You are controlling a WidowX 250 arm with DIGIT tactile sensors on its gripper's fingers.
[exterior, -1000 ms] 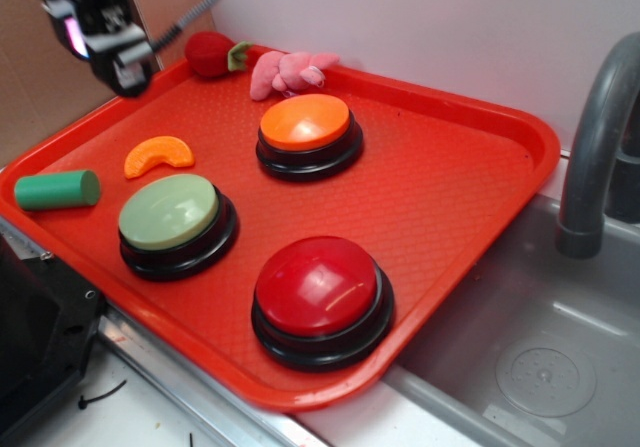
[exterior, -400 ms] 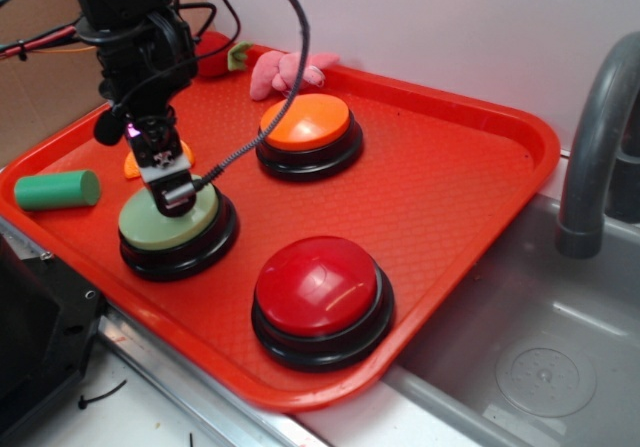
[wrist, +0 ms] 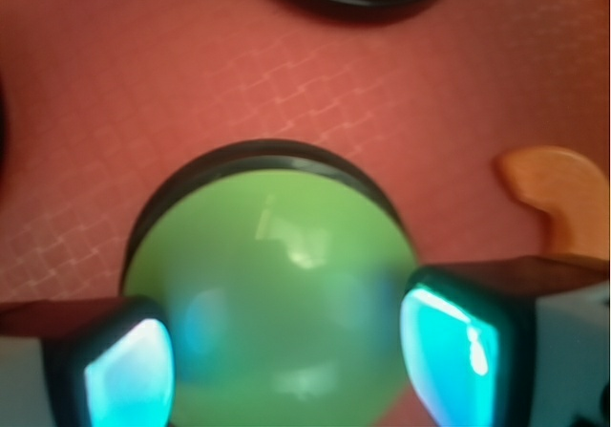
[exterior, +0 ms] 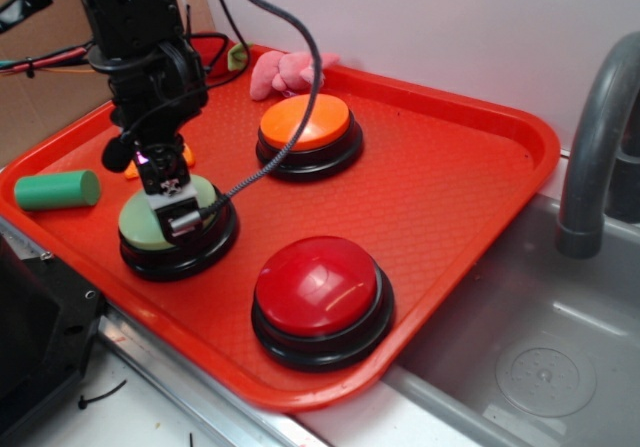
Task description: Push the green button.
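One second on: hand now descending onto green button, fingers spread wide across dome, gripping nothing. Pressing apparently beginning.

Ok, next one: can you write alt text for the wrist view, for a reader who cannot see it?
Seen from just above, the green button with its black base fills the middle of the frame on a red tray. The gripper has its two fingertips glowing cyan on either side of the dome. An orange slice lies at right.
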